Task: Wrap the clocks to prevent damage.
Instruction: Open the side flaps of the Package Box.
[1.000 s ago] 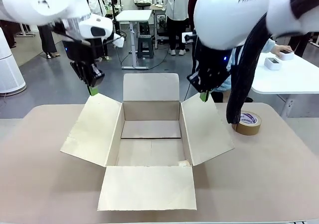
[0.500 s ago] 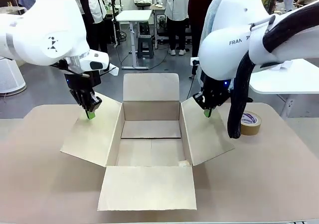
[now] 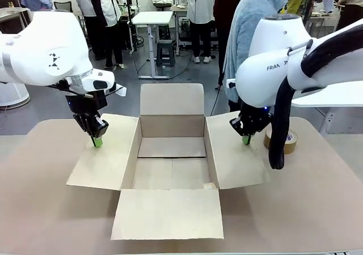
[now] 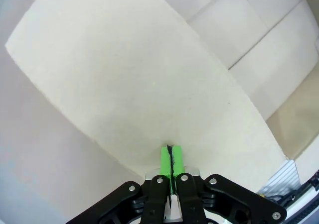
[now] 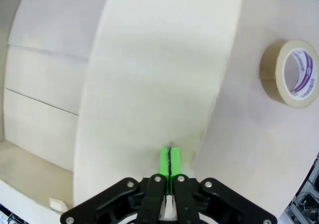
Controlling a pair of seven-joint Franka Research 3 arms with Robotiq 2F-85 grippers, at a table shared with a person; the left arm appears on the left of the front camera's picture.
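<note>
Now | left pincer (image 3: 97, 143), right pincer (image 3: 245, 140) pressed together | one box (image 3: 171, 99) | one tape roll (image 3: 291, 144)

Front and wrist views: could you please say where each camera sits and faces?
Front view: robot's side, facing a person across the table; shows left hand, right hand, box, tape roll.
Left wrist view: looks along its shut hand onto the left flap.
Right wrist view: along its shut hand onto the right flap.
Shared: front and right wrist show the tape roll.
</note>
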